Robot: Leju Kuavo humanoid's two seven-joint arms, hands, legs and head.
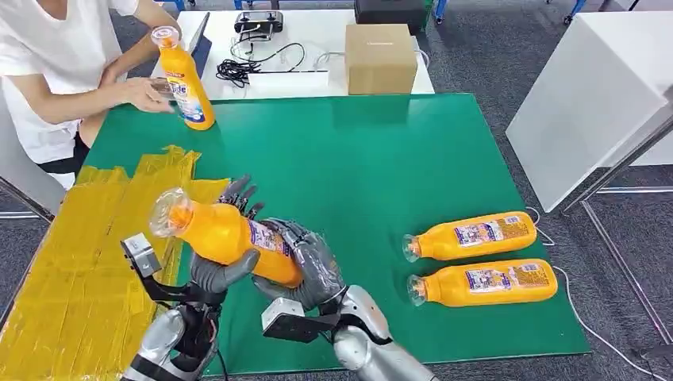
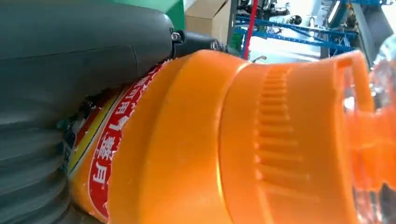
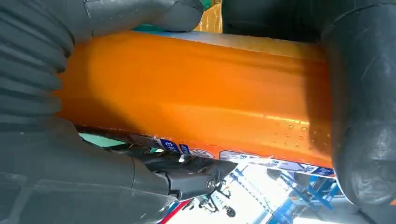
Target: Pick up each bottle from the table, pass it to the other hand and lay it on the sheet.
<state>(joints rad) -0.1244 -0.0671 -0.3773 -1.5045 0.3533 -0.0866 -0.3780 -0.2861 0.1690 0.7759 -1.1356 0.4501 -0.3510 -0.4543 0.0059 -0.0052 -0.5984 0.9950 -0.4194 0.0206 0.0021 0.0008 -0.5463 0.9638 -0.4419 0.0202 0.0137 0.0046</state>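
Both my hands are wrapping one orange bottle [image 1: 226, 236] above the green mat's [image 1: 373, 159] near edge, beside the yellow sheet [image 1: 71, 262] — left hand [image 1: 216, 270] gripping from below, right hand [image 1: 305, 262] clasping the base end. Bottle is hiding most fingers — label mostly unreadable in the wrist views.

Two bottles [image 1: 478, 236] [image 1: 482, 283] lie side by side right on the table [image 1: 381, 159], the sheet [image 1: 71, 262] left, a box [image 1: 381, 58] behind.
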